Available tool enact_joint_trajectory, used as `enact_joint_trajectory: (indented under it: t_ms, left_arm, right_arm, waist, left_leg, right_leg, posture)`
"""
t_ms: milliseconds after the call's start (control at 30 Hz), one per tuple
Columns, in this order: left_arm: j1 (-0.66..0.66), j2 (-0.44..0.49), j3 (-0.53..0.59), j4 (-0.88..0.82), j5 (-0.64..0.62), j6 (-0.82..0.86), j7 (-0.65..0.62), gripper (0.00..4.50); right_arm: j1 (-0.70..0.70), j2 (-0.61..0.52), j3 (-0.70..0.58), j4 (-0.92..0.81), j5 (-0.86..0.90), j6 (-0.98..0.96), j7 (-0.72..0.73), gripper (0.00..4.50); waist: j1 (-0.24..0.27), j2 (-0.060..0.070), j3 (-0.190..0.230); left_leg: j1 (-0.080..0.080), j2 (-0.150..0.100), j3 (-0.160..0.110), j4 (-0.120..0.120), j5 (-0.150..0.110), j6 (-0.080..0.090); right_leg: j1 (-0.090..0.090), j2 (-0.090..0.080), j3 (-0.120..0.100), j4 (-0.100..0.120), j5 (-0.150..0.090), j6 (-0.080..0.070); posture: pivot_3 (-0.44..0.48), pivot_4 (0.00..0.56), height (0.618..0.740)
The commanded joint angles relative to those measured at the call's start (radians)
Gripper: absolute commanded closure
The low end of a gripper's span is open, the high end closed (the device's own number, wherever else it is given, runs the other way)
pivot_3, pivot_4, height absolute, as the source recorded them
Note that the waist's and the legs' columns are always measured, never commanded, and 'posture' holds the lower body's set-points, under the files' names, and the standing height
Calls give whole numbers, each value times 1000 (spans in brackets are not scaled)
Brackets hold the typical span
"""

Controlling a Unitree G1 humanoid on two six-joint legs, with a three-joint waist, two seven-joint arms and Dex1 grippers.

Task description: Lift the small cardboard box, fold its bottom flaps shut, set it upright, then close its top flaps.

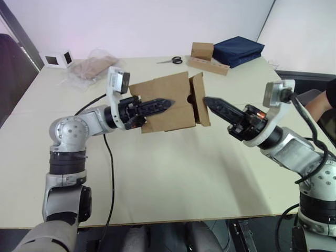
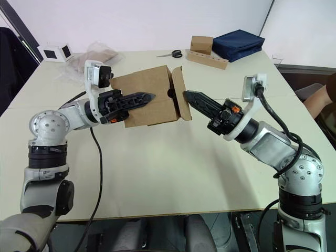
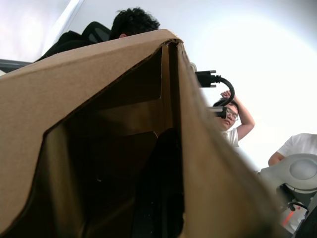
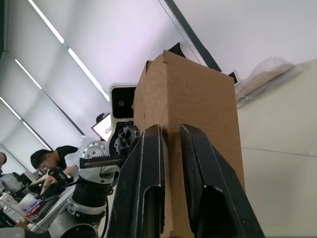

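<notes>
1. The box (image 1: 165, 102) is held up off the table (image 1: 173, 178), on its side, in the middle of the head views.
2. The left gripper (image 1: 167, 104) grips the box wall, one finger inside and one outside.
3. The right gripper (image 1: 209, 101) points at the box's right end; its fingers are a narrow gap apart, with a flap (image 1: 200, 106) edge between them.
4. At the upper right of the table lie scissors (image 1: 171, 60), a second box (image 1: 202, 51) and a blue bag (image 1: 239, 50).

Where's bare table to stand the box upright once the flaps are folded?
Bare table lies under and in front of the small cardboard box, between both arms. The far edge is crowded: plastic bag, scissors, a squarer box with a strip, navy bag.
</notes>
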Motion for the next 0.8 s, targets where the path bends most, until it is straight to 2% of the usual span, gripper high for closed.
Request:
enact_joint_trajectory:
  t_ms: [33, 800]
  left_arm:
    - [-18, -1, 9, -36, -27, -9, -11, 4500]
    - [-11, -24, 2, -48, -21, -12, -1, 4500]
  right_arm:
    - [-5, -16, -10, -37, 14, -3, 0, 3930]
    - [-30, 17, 27, -78, -2, -41, -66, 3930]
  waist:
    - [0, 0, 0]
    - [0, 0, 0]
  left_leg:
    - [0, 0, 0, 0, 0, 0]
    - [0, 0, 0, 0, 0, 0]
  right_leg:
    - [0, 0, 0, 0, 0, 0]
    - [0, 0, 0, 0, 0, 0]
  posture:
    - [0, 150, 740]
    - [0, 150, 740]
